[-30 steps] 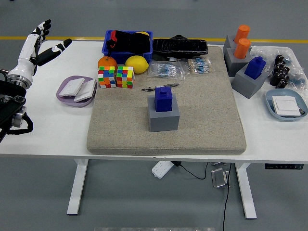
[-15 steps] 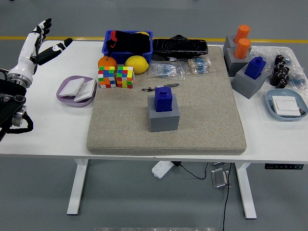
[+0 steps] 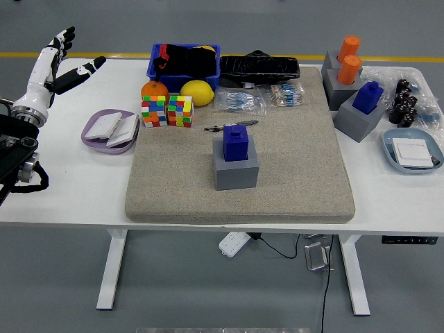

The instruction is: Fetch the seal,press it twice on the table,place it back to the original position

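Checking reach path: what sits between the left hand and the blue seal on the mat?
Head view: between left hand and seal lie the orange, two puzzle cubes and a pen.

left arm [image 3: 14, 149]: cut by left edge | blue bin [image 3: 184, 61]: contents unclear

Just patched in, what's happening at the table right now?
Nothing is being held. The blue seal sits upright in its grey holder in the middle of the beige mat. The left hand is raised with fingers spread at the table's far left corner, well away from the seal. That would fit either the seal waiting to be fetched or already set back. The right arm is out of view.
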Controlling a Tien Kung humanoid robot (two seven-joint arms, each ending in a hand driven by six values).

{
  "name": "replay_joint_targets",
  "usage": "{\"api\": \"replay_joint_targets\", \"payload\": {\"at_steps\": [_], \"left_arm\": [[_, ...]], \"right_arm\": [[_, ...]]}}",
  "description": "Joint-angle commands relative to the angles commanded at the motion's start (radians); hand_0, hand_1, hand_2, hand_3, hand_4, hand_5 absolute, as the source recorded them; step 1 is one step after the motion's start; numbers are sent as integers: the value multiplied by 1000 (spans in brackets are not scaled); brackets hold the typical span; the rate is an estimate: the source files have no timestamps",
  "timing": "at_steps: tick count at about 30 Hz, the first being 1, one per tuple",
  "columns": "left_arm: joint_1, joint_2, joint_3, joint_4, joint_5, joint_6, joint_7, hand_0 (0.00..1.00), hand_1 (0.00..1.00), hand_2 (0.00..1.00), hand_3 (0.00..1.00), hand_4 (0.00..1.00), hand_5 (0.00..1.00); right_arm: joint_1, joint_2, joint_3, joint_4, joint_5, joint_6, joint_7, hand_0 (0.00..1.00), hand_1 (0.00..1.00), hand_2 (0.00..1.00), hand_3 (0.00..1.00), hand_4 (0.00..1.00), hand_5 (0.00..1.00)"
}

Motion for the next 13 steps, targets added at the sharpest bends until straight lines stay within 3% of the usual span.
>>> {"api": "replay_joint_targets", "payload": {"at_steps": [13], "left_arm": [[-19, -3, 10, -3, 1, -3, 2, 988, 991, 983, 981, 986, 536]], "right_arm": [[3, -2, 12, -1, -13, 0, 0, 882, 741, 719, 736, 832, 517]]}}
